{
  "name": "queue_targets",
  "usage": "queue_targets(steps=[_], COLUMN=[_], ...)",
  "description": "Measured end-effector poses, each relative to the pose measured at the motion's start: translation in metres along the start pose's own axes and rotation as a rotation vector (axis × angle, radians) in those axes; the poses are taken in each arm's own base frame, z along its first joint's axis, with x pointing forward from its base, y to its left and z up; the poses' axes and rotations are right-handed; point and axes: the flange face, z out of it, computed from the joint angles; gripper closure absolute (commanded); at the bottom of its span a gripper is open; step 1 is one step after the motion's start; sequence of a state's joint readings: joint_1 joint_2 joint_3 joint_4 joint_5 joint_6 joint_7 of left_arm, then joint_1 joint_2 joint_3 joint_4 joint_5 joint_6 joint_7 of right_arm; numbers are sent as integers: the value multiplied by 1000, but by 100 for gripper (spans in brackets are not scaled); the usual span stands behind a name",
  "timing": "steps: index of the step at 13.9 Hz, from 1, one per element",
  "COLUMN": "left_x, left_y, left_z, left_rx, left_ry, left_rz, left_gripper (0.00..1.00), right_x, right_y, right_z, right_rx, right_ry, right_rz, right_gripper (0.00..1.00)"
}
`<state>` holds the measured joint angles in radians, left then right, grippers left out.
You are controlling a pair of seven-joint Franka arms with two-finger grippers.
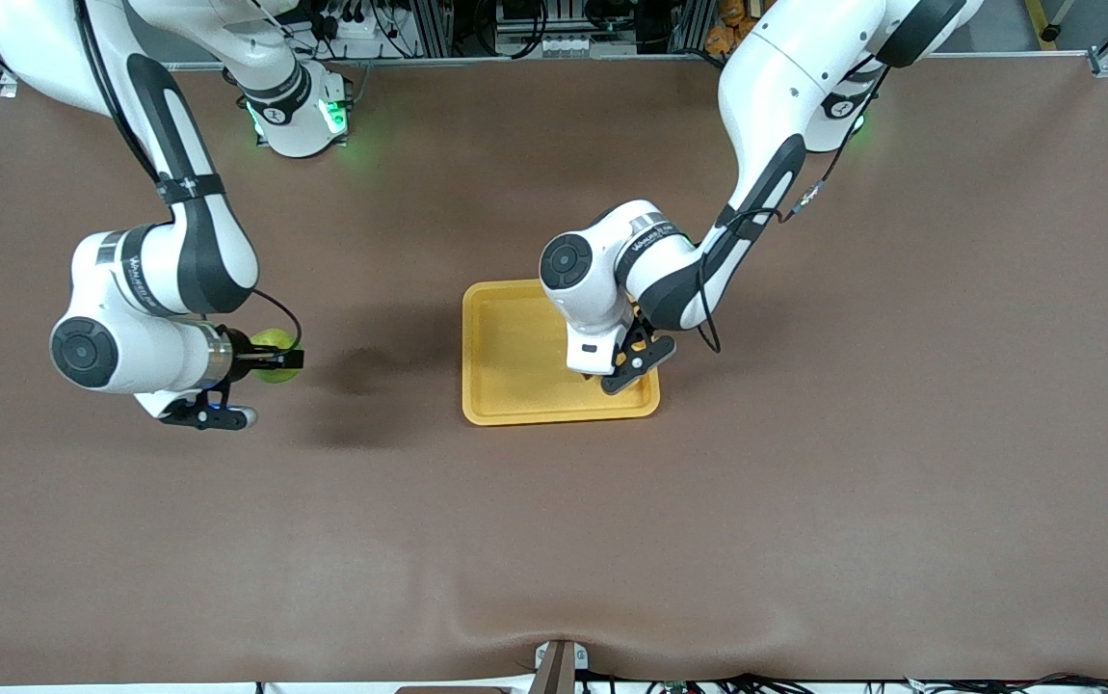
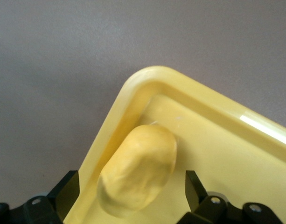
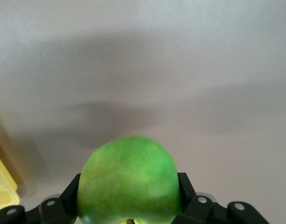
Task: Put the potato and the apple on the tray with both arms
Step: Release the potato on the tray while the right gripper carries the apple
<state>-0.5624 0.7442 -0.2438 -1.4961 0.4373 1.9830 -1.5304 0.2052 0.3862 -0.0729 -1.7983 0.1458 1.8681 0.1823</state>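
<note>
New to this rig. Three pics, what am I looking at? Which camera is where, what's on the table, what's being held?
Two white robot arms with two-finger grippers work at a brown table. The wide picture comes from a high camera facing them, so their bases sit along its top. The other two pictures come from cameras on each arm's wrist, looking down past the fingers.

On the table lies a yellow-orange tray. The left gripper is over the tray's corner nearer the front camera, toward the left arm's end. Its wrist view shows the potato lying in that corner against the rim, with the fingers open and apart from it on either side.

The right gripper is over bare table toward the right arm's end, shut on the green apple. The apple is not yet on the tray.
</note>
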Motion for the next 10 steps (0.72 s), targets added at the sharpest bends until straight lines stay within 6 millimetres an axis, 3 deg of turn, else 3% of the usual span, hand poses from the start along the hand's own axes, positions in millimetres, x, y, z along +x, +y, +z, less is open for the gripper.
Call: queue_targets(steps=[2,4,7,10], left_x=[12,40,110,188], left_y=[-7,-21,-69,-132], left_z=[-14,-42,-89,-112], left_rx=[4,-7,-22,-42], left_ry=[-20,-54,-109,-165], left_rz=[-16,-36,-10,60], left_gripper=[0,0,0,0], right_x=[-8,-18,-34,-40], right_y=[-25,-56,-102,-135], right_z=[4,9,20,37], right_rx=[-9,-7,9,46], right_ry=[-9,-17,-37,-44], right_rz=[25,50,96,141], right_gripper=[100,100,100,100])
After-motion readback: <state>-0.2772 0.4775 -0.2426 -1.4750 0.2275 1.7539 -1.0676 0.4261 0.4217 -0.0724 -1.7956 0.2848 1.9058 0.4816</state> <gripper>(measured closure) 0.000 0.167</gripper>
